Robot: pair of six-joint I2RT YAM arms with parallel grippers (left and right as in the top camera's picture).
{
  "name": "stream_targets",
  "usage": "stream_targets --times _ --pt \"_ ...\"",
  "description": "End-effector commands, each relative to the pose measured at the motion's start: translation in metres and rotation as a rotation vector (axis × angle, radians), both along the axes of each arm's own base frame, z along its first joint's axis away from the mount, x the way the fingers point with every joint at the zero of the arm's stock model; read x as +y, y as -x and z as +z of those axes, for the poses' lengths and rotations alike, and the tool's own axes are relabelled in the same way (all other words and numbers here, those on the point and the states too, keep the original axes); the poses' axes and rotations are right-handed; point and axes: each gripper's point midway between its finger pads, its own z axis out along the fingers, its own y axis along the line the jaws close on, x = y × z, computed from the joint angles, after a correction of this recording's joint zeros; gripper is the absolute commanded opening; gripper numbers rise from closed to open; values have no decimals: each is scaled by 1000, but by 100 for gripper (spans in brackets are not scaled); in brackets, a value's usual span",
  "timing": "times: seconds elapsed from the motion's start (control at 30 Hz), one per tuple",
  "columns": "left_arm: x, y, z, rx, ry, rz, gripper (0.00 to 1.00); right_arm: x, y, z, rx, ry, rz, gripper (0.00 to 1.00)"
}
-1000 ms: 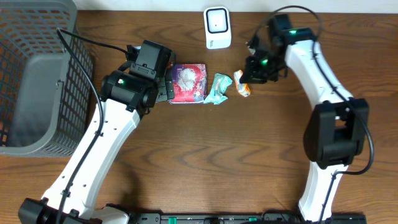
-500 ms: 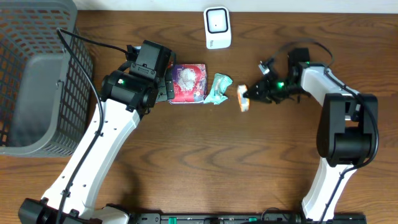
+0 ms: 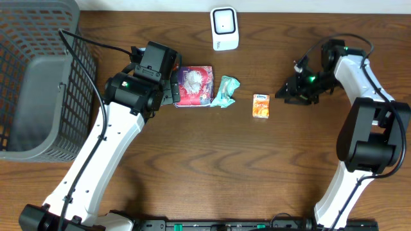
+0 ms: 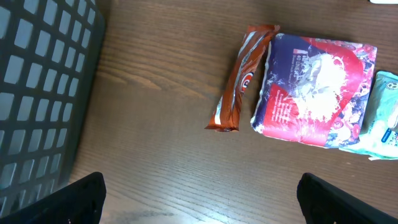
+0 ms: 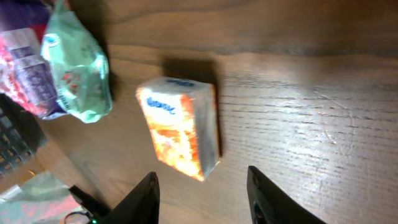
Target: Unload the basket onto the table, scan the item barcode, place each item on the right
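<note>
A small orange and white packet (image 3: 260, 106) lies flat on the wooden table, on its own, right of the other items. My right gripper (image 3: 286, 95) hovers just right of it, open, with nothing between its fingers. In the right wrist view the packet (image 5: 180, 134) lies just ahead of the right gripper (image 5: 202, 180), clear of both jaws. No barcode shows on it. The white scanner (image 3: 225, 28) stands at the table's back edge. My left gripper (image 3: 168, 90) is wide open and empty over bare wood (image 4: 202, 186), beside a red and purple pack (image 4: 317, 93).
A brown snack bar (image 4: 242, 78) lies against the red and purple pack (image 3: 194, 85). A teal pouch (image 3: 225, 91) sits on that pack's right side. A grey wire basket (image 3: 32, 77) fills the left end of the table.
My right gripper carried the orange packet a short way from beside the teal pouch, opened, left it on the table and drew back to the right. The left arm stayed still.
</note>
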Motion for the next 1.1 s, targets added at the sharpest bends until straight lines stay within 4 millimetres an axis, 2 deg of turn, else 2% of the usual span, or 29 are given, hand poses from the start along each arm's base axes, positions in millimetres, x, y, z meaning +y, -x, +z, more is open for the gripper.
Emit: stream_targets --times 0.0,0.3,0.5,0.57,0.63,0.7,0.87,0.97,1.07 --pt "1 -2 4 -10 2 7 98 12 -4 15 -60 21 67 44" --pt "1 -2 4 -10 2 7 98 27 7 -20 -12 179 88 52" --pt "1 -2 4 -10 2 7 98 46 19 -50 2 179 73 47" --pt "1 -2 4 -10 2 7 98 52 23 -58 -1 172 83 34" --pt "1 -2 4 -10 2 7 98 60 28 -59 6 143 94 14" --pt "1 -2 4 -10 2 7 98 69 32 -55 16 91 104 1" --pt "1 -2 4 -10 3 6 98 104 38 -7 -51 -258 217 1" --pt "1 -2 4 -10 2 7 98 107 37 24 -99 -440 228 1" --pt "1 -2 4 -10 2 7 98 101 34 50 -142 -594 191 1"
